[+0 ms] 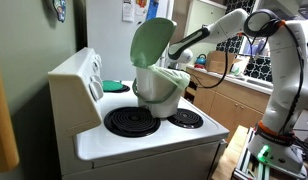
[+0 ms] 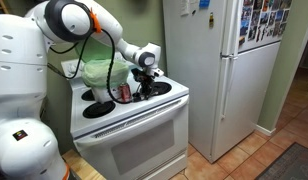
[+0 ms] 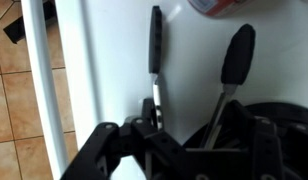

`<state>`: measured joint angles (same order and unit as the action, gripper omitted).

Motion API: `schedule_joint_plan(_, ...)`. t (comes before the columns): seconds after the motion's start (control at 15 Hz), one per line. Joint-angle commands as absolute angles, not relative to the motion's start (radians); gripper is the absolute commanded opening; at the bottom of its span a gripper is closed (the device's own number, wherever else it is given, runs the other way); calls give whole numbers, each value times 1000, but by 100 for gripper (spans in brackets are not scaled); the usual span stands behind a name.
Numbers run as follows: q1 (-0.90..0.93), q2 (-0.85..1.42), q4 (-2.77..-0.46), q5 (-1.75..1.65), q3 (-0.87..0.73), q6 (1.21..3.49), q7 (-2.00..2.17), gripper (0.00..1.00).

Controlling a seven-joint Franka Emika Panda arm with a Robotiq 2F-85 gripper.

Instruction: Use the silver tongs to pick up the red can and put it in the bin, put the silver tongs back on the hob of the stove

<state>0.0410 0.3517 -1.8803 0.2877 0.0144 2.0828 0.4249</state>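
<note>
The gripper (image 3: 184, 150) is held low over the tongs (image 3: 237, 55), its fingers spread on either side of the two arms and not yet pinching them. Both arms should be caught squarely, so that closing squeezes the tongs together. The red can (image 2: 122, 93) is seen on the hob (image 3: 114, 60), near the bin (image 1: 162, 92). The white top looks smooth and likely slippery. A fridge (image 2: 224, 70) is placed close beside the stove (image 1: 144, 150).

In an exterior view the stove (image 1: 144, 150) is seen closely across a front corner; in an exterior view the stove (image 2: 139, 135) is faced from farther back. From the wrist the hob (image 3: 114, 60), shared by all, is viewed near, apparently downward.
</note>
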Motion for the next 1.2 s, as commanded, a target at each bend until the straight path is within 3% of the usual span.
schedule_joint_plan(0.0, 45, 384, -1845, 323, 24, 2010, 437, 79)
schedule_joint_plan(0.47, 52, 418, -1795, 364, 37, 1911, 442, 86)
schedule_joint_plan(1.13, 74, 461, -1739, 388, 40, 1776, 480, 86)
